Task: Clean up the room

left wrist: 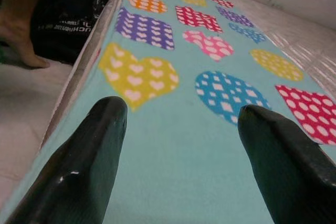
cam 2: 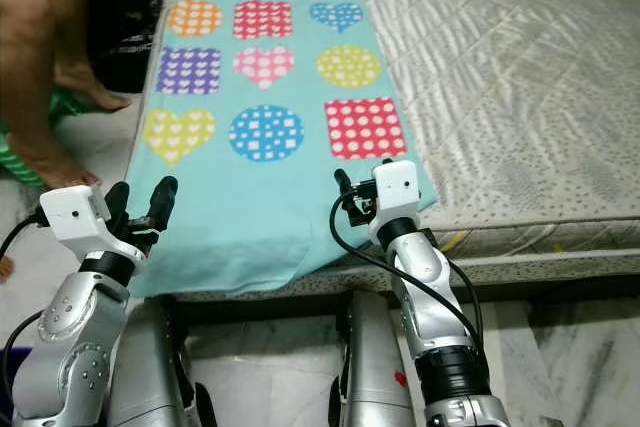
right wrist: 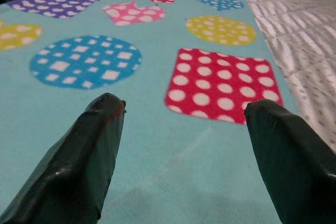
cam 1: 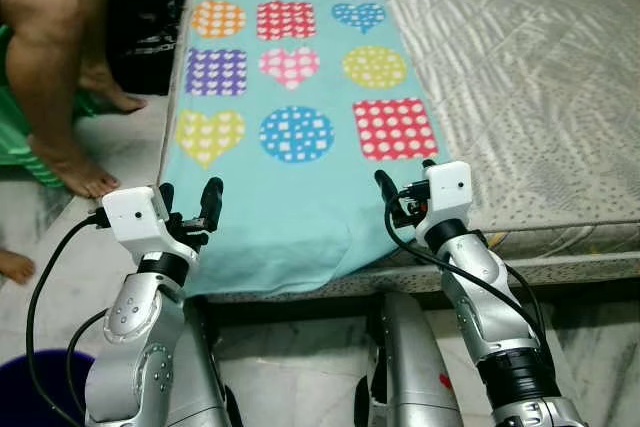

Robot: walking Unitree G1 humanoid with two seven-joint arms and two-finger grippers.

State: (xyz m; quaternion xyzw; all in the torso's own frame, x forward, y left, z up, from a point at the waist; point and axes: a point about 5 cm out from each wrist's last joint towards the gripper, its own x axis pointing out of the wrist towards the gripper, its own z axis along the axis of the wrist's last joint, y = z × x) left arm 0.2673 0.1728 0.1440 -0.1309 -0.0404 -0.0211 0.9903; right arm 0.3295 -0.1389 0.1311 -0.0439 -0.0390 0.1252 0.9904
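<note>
Blanket (cam 1: 290, 97) is spread along the mattress (cam 1: 520, 77) edge. Left gripper (left wrist: 178, 145) and right gripper (right wrist: 184, 150) are held spread above its near hem; a person's legs (cam 1: 50, 77) are seen from the head.

The blanket (cam 1: 285, 97) is pale turquoise, printed with dotted shapes: a red square with white spots, a blue circle with white squares, a yellow heart with small white hearts, a purple square, a pink heart, an orange circle. The mattress (cam 1: 520, 77) beside it is off-white with a quilted diamond stitch. Each claw has black fingers (left wrist: 79, 166) on a white and silver arm. A dark purple bin (cam 1: 30, 387) sits on the pale marbled floor (cam 1: 90, 247).
</note>
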